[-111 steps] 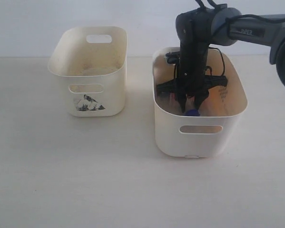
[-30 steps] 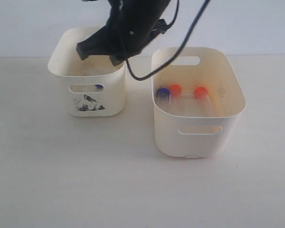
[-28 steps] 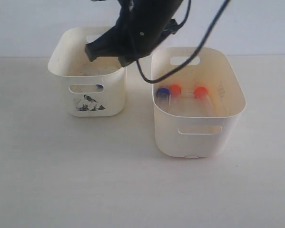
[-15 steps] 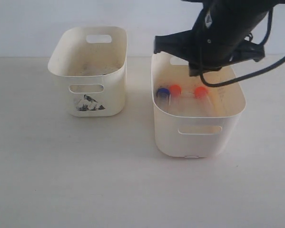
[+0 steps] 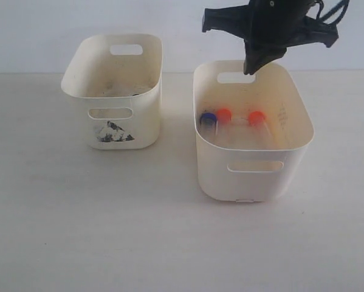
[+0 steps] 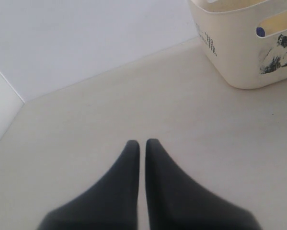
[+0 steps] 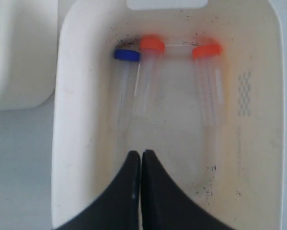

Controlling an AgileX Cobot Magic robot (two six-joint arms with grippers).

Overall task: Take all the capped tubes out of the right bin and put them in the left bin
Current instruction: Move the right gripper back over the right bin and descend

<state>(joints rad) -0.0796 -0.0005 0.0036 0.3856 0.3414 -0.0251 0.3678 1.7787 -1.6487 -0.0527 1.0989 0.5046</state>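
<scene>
The pale surface (image 5: pixel 109 231) is seen bare around two cream bins. The right bin (image 5: pixel 254 176) is taken as the mark here: wide, plain-fronted, set upright. The left bin (image 5: pixel 145 121) is placed to its left, a gap between them, and a black picture is carried on its front.

The right hand (image 5: pixel 252 68) is held above the right bin's back rim, clear of everything inside. Its fingers are pressed together with nothing between them, as is shown plainly in the right wrist view (image 7: pixel 141 155).

The left hand (image 6: pixel 141 143) is caught only in its own wrist view, low over bare surface, fingers together and empty. Its place against the right bin cannot be told.

Three tubes are found on the right bin's floor, caps toward the back wall. The blue tube (image 5: pixel 207 118) is laid nearest the bin's left wall, with one orange tube (image 5: pixel 223 114) touching it. The other orange tube (image 5: pixel 256 117) is set apart, nearer the right wall.

A blue cap (image 6: pixel 260 32) is glimpsed through the left bin's handle slot, so one tube is lodged there, outside the right bin.
</scene>
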